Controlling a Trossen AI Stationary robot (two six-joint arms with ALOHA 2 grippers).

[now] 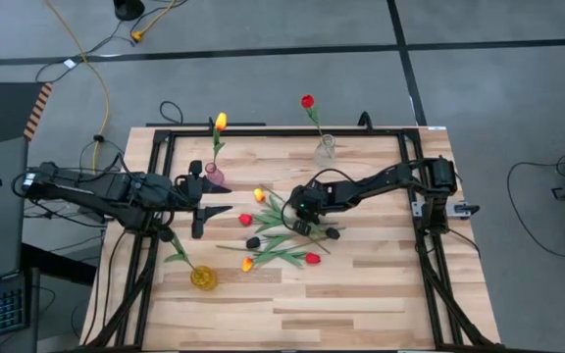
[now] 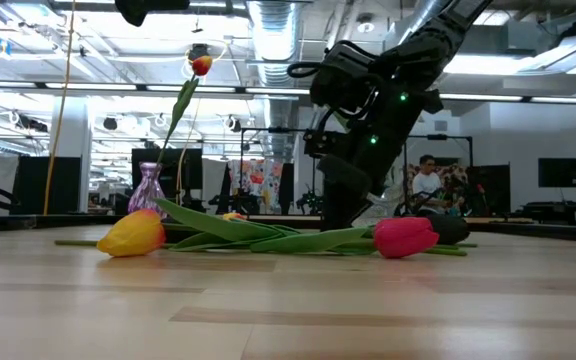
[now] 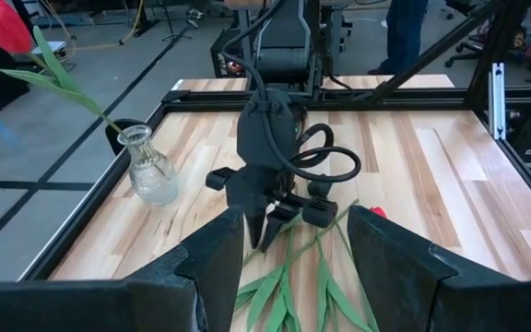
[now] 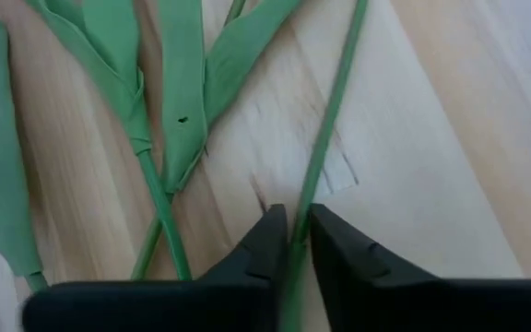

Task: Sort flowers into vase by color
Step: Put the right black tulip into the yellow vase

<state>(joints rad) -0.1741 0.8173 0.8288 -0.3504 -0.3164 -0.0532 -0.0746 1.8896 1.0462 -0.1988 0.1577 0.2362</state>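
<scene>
A wooden table (image 1: 361,284) seen from above, with two dark robot arms reaching toward its middle. A loose pile of tulips (image 1: 278,233) lies at the centre, their green stems and leaves crossing one another. In the pile are two red heads, two yellow-orange heads and two near-black heads.

The right hand (image 1: 300,222) is down in the pile. Its wrist camera shows the two fingers (image 4: 267,242) closing on a thin green stem (image 4: 328,129) that runs away from the fingertips across the wood, beside other stems and leaves lying flat. From table height, this hand reaches down to the table behind a red tulip (image 2: 406,236) and a yellow tulip (image 2: 134,234) lying on their sides.

The left hand (image 1: 211,201) hovers left of the pile, released, its fingers partly open and holding nothing. Its wrist camera looks between those fingers at the right hand and the leaves under it.

Three vases stand around the pile. A clear vase (image 1: 325,149) near the far edge holds one red tulip. A pink vase (image 1: 214,176) near the left hand holds one yellow tulip. A yellow vase (image 1: 202,277) toward the near left holds a green stem; I cannot tell its head colour.

A person sits in the room far behind the table.
</scene>
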